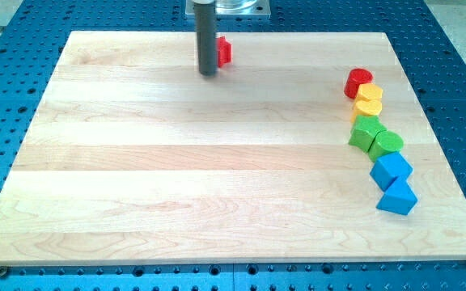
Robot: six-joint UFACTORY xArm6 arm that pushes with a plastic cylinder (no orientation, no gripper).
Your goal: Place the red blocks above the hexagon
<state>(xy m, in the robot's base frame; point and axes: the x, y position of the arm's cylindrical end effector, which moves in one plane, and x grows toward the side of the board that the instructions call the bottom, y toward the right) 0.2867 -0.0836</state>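
One red block (224, 51) is met by my tip (209, 73) at the desk's (176, 162) top, well apart from the other red block (358, 82) already above the yellow hexagon (369, 97); no hand is fitted.

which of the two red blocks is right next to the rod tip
The red block near the view's top, just right of my tip. The other red block sits far off at the view's right, heading the column of coloured blocks.

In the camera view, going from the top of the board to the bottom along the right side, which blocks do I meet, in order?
Red block → two yellow blocks → two green blocks → two blue blocks.
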